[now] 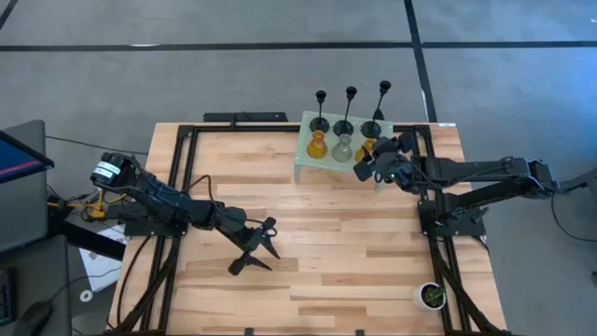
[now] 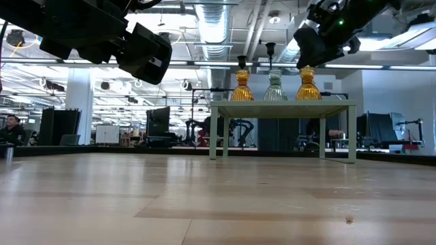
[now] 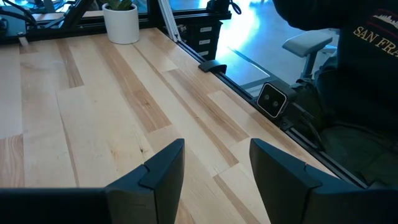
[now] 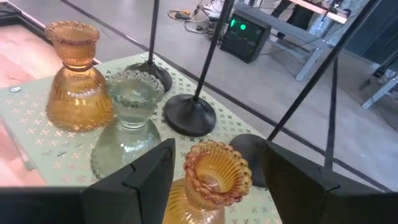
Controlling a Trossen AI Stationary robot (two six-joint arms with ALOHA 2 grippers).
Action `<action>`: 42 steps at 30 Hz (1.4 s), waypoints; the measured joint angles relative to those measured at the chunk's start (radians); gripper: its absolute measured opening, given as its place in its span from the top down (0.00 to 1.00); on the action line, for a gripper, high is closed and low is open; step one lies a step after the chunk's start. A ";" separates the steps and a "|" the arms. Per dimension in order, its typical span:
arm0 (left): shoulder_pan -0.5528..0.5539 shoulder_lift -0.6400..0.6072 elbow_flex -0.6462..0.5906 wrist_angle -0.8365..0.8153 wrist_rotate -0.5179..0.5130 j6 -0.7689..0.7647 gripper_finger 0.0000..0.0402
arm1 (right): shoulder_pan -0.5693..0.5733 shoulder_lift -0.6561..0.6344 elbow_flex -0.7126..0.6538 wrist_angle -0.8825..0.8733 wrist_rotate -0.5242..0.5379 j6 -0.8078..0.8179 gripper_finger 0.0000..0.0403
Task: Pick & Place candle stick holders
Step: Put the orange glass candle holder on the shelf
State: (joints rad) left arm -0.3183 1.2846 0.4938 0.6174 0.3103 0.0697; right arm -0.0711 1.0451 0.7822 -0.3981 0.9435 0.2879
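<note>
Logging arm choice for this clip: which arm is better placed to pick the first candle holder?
Right. The right gripper hangs open straddling the nearest amber holder on the pale green stand. The left gripper is open over bare table, well away from it.

Right pincer (image 4: 211, 171) gapes with arm outstretched; left pincer (image 1: 261, 245) gapes, held low.

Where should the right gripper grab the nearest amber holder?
Grip the amber holder at its narrow neck under the flared ribbed rim, coming from above with a finger on each side. The open right gripper already straddles it; the grey-green holder crowds one side.
</note>
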 joint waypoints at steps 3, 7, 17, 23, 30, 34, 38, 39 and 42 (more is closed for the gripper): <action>0.000 0.000 0.000 0.000 0.000 0.000 0.55 | 0.028 0.000 0.000 0.002 -0.001 0.018 0.45; 0.000 0.000 0.000 0.000 0.000 0.000 0.55 | 0.096 0.000 0.000 0.002 -0.008 0.062 0.46; 0.000 0.000 0.000 0.000 0.000 0.000 0.55 | 0.243 0.000 0.000 0.002 -0.087 0.159 0.62; 0.000 0.000 0.000 0.000 0.000 0.000 0.55 | 0.231 0.000 0.000 -0.004 -0.164 0.168 0.90; 0.000 0.000 0.000 0.000 0.000 0.000 0.55 | 0.157 0.024 -0.007 -0.022 -0.213 0.208 0.99; 0.000 0.000 0.000 0.000 0.000 0.000 0.55 | 0.091 0.061 -0.016 -0.012 -0.211 0.220 1.00; 0.000 0.000 0.000 0.000 0.000 0.000 0.55 | 0.046 0.105 -0.017 0.011 -0.206 0.229 1.00; 0.000 0.000 0.000 0.000 0.000 0.000 0.55 | 0.039 0.115 -0.017 0.024 -0.206 0.229 1.00; 0.000 0.000 0.000 0.000 0.000 0.000 0.55 | 0.027 0.143 -0.017 0.058 -0.206 0.227 1.00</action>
State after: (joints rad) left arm -0.3183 1.2846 0.4938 0.6174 0.3107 0.0696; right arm -0.0441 1.1882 0.7654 -0.3397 0.7374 0.5148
